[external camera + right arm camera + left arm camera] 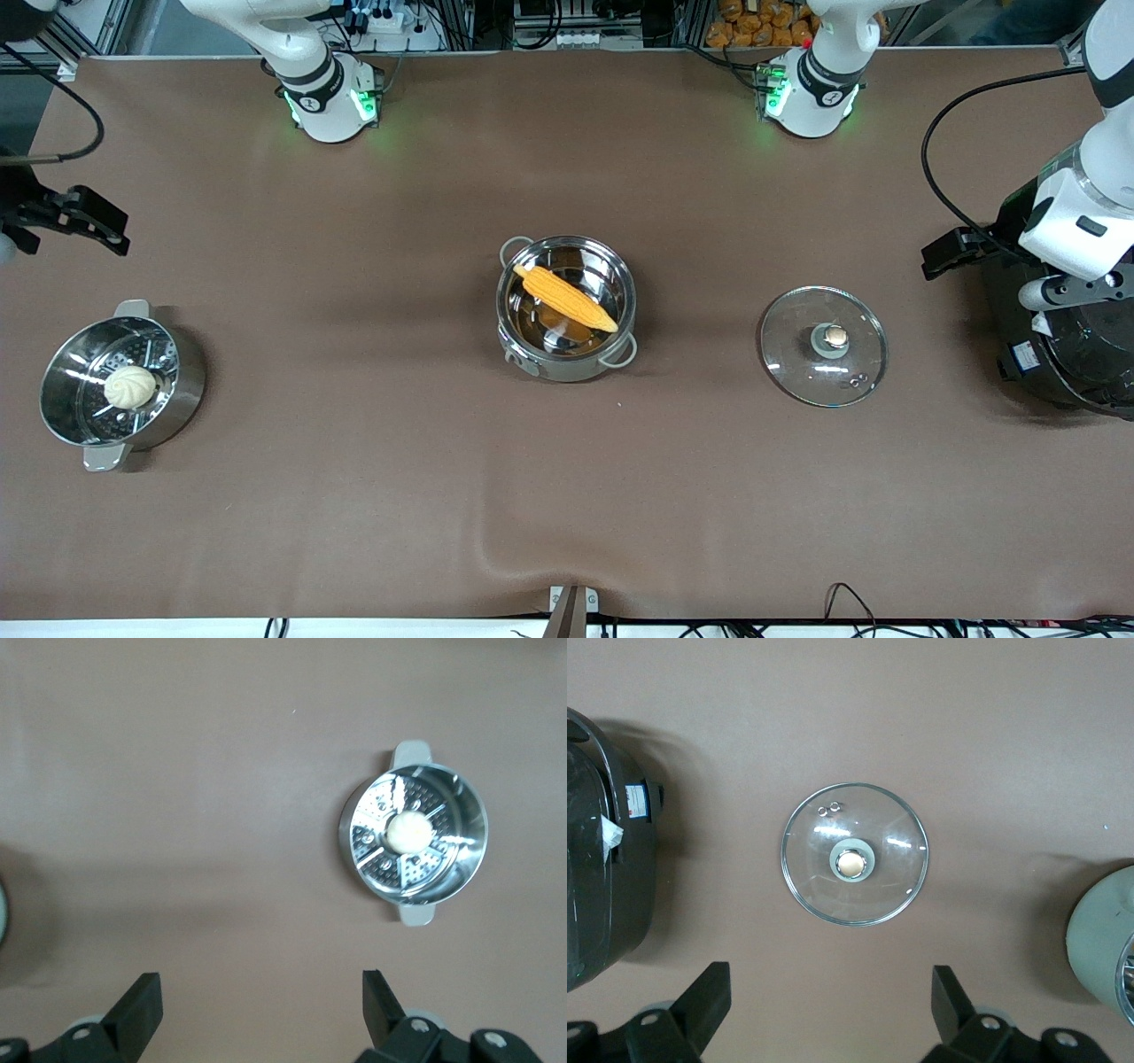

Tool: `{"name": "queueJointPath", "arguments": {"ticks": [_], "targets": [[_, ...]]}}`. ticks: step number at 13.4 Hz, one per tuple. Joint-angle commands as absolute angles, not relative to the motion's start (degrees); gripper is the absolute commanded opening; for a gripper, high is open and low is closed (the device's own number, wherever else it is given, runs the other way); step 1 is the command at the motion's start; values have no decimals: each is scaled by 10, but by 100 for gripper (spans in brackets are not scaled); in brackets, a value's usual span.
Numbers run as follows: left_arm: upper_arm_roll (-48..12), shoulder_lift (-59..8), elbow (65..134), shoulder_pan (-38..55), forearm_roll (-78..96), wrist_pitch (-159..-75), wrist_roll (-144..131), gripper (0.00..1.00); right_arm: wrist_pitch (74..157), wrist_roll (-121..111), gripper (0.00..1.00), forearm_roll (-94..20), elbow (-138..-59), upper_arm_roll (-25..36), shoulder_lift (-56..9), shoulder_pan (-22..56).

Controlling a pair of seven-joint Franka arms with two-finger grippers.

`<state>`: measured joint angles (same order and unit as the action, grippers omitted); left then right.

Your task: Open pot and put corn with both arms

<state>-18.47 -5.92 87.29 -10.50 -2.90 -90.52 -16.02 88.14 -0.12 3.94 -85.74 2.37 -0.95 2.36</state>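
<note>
The steel pot (560, 365) stands open at the middle of the table. The yellow-orange corn (565, 298) lies slanted inside it. The glass lid (855, 332) with its coppery knob lies flat on the table toward the left arm's end, apart from the pot; it also shows in the left wrist view (895, 828). My left gripper (955, 252) is open and empty, up over the table next to the rice cooker (1063, 354); its fingers (709, 997) stand wide apart. My right gripper (87, 223) is open and empty, up over the table at the right arm's end; its fingers (142, 1001) stand wide apart.
A steel steamer pot (188, 383) with a white bun (130, 387) in it stands at the right arm's end, nearer to the front camera; it shows in the right wrist view (474, 819). The black rice cooker also shows in the left wrist view (602, 868). A cable hangs by the left arm.
</note>
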Motion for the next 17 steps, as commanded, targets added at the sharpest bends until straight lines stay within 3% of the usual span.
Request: {"name": "queueJointPath", "arguments": {"ticks": [1, 17], "targets": [[-187, -55, 868, -107, -18, -893, -166, 100, 869, 4, 100, 0, -878, -2, 11, -24], [-182, -55, 866, -113, -21, -893, -151, 100, 879, 5, 100, 11, -876, -23, 9, -28]]}}
